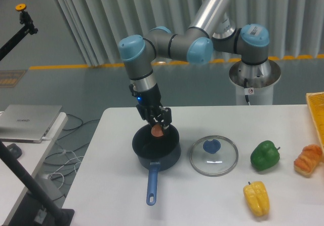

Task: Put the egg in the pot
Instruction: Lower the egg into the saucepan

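Observation:
The small brownish-orange egg (157, 130) is held between the fingers of my gripper (158, 128), which is shut on it. Egg and gripper hang just over the mouth of the pot (167, 154), a dark navy saucepan with a black interior and a long blue handle (152, 184) pointing toward the table's front. The egg sits above the pot's back middle, not touching the bottom as far as I can tell.
A glass lid with a blue knob (213, 155) lies right of the pot. Further right are a green pepper (265, 155), a yellow pepper (256, 197) and an orange ridged bread-like item (308, 159). A laptop (29, 122) sits on a side table to the left.

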